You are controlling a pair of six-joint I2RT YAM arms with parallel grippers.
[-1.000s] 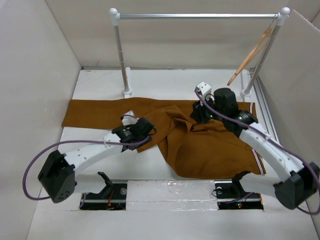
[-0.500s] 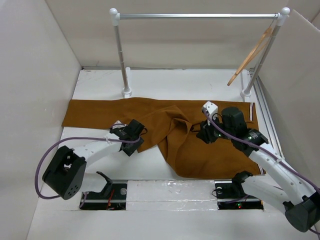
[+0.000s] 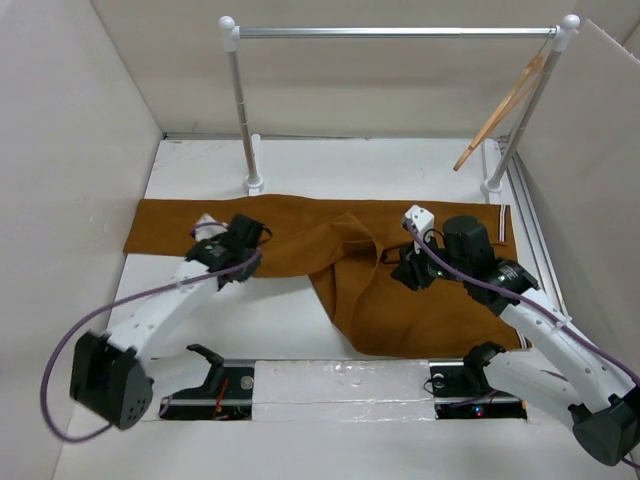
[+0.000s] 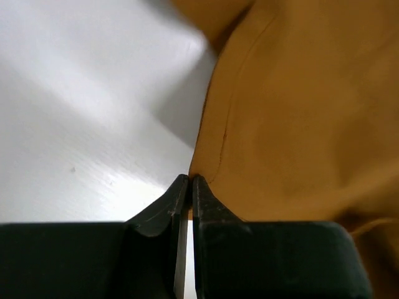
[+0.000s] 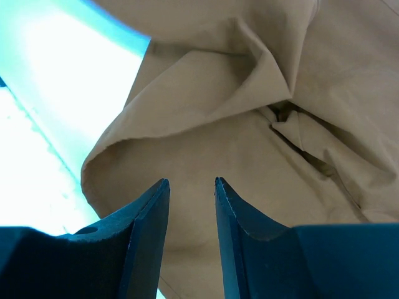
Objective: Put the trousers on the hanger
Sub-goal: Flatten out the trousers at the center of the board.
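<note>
**Trousers flat on the worktop, hanger not yet fetched**

Judged from how things lay, the task was at an early stage. The trousers (image 3: pixel 420 310) were spread on the worktop (image 3: pixel 350 165). One leg (image 3: pixel 170 225) ran out flat to the left, and the wider part lay at the right with the striped trim (image 3: pixel 517 318) along its far right edge. A rumpled fold (image 3: pixel 360 240) stood up in the middle. The hanger (image 3: pixel 500 110) hung tilted at the right end of the rail (image 3: pixel 400 32), close by the right post and well apart from the cloth. Nothing had been threaded over its crossbar. Smoothing the cloth, bringing the hanger down and draping the legs over it were all left to do.

The left arm (image 3: pixel 160 310) reached over the left leg. Its jaws were pressed together, with their tips at the seamed edge of the cloth. The left wrist view did not show whether any cloth was caught between them. The right arm (image 3: pixel 540 320) held its jaws spread just above the fold, gripping nothing.

The hanger's hook was lost against the post, so how it sat on the rail could not be made out. The right wrist view was washed out, the cloth reading pale beige and the worktop glaring blue-white. The second leg could not be traced under the fold. Both jaws were hidden by their wrists in the top view.
</note>
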